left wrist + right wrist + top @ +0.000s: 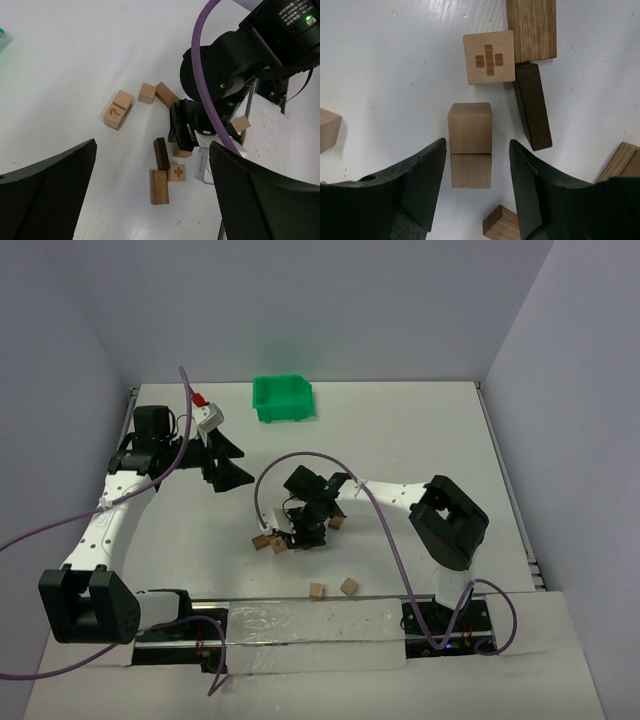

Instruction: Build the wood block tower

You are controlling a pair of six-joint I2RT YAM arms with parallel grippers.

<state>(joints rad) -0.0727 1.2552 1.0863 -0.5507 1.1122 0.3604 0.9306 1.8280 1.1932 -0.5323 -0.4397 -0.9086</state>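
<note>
Left jaws: on my left gripper [231,460] they are spread wide with nothing in them; in its own wrist view the two fingers [47,195] fill the lower corners.
Left arm position: I see it at the left of centre in the top view, well apart from the blocks.
Right jaws: my right gripper [303,533] points down over the pile with the jaws parted. They stand on either side of a tan cube [470,127] without clamping it. There is a clear gap on the right side and only a sliver on the left.
Wood blocks [268,540]: loose on the white tabletop [420,430], in the middle of the top view under the right arm. As far as I can see they lie in one layer.
Above the cube, right wrist view: a plus-marked cube [489,56] touches a tan bar [531,30] at the top of the frame. A dark brown bar [532,106] lies just below that bar.
Other blocks: a question-mark block [114,116] sits left of centre in the left wrist view. A stray block [318,590] and a second stray block [349,586] sit lower centre in the top view, apart from the pile.
Green bin [283,398]: top centre of the top view, well away from the blocks.
Purple cable [275,475]: loops over the pile beside the right wrist.
</note>
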